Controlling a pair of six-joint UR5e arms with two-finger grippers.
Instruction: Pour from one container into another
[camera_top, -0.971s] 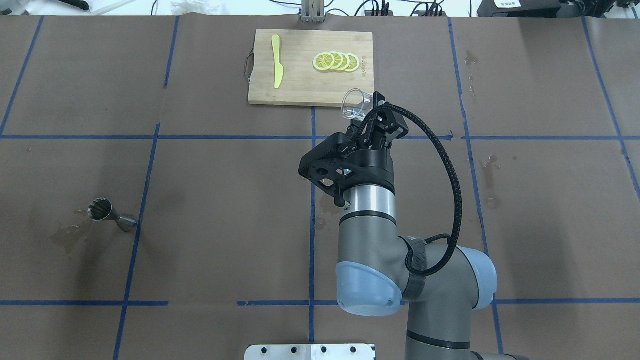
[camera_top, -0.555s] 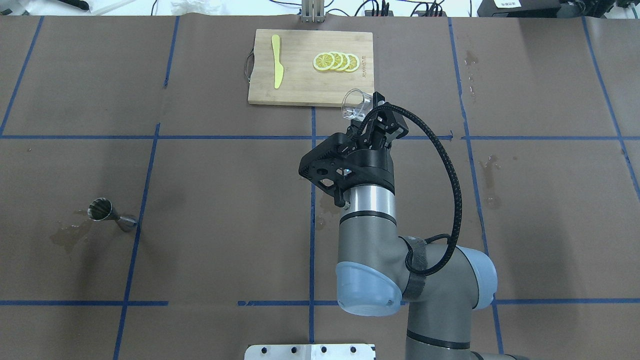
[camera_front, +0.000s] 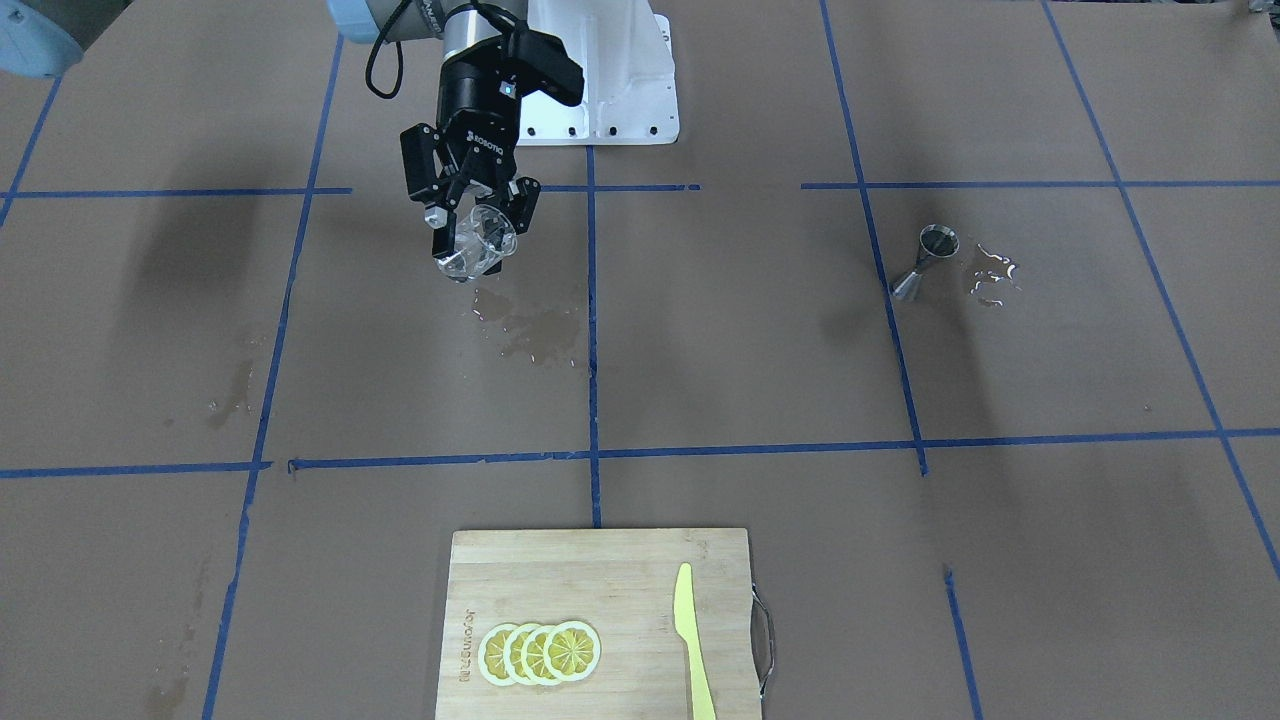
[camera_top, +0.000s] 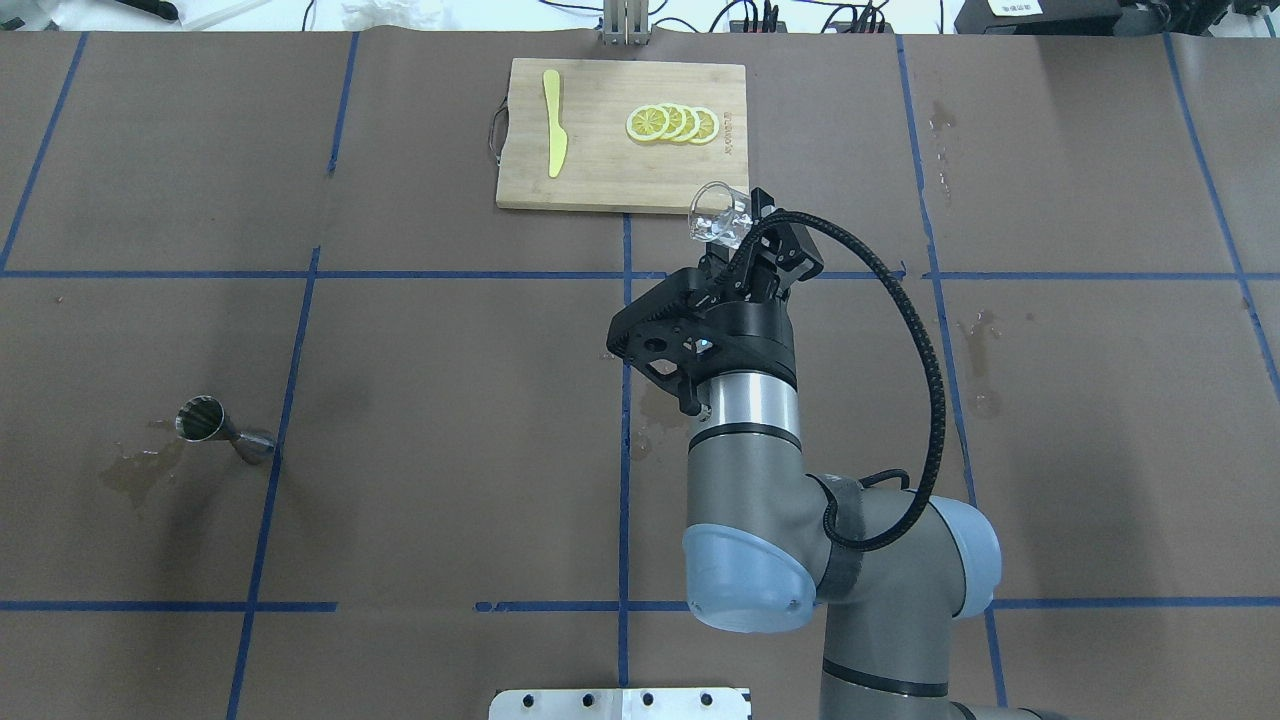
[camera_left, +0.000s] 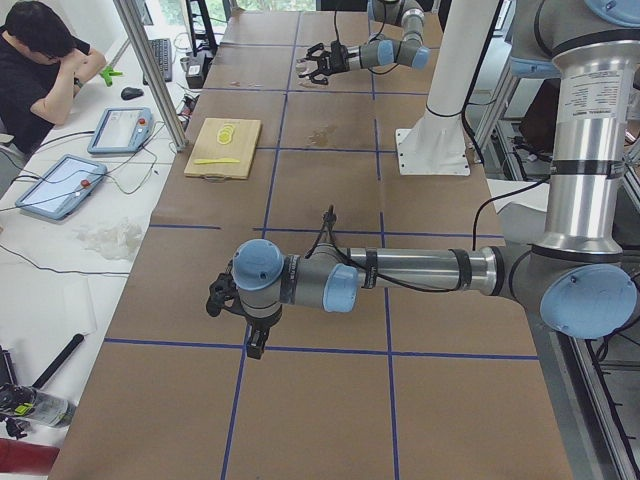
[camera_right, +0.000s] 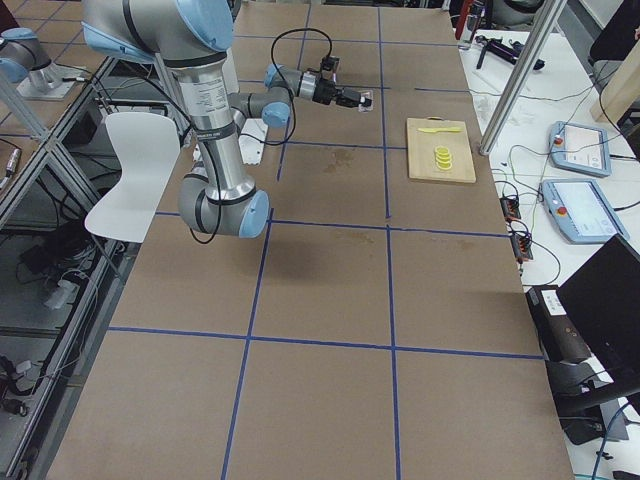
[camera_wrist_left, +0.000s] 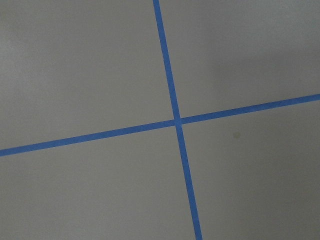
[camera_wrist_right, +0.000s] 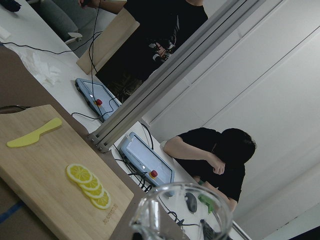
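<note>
My right gripper (camera_top: 742, 232) is shut on the clear glass tumbler (camera_top: 716, 214) and holds it in the air, tilted, just in front of the cutting board's near edge. From the front, the tumbler (camera_front: 478, 246) hangs between the fingers of the right gripper (camera_front: 476, 222) above a wet patch. Its rim (camera_wrist_right: 182, 210) fills the bottom of the right wrist view. The steel jigger (camera_top: 222, 431) stands far off on the table's left side, also visible from the front (camera_front: 925, 262). The left gripper (camera_left: 218, 296) shows only in the exterior left view, low over the table, and it is wide open.
A wooden cutting board (camera_top: 600, 170) at the far middle carries lemon slices (camera_top: 672, 123) and a yellow knife (camera_top: 553, 122). Puddles (camera_front: 530, 325) (camera_front: 990, 272) lie under the tumbler and beside the jigger. An operator (camera_left: 40, 60) sits beyond the table's far side.
My right arm has shifted slightly to the right, carrying the tumbler a little with it. The jigger has not moved.
</note>
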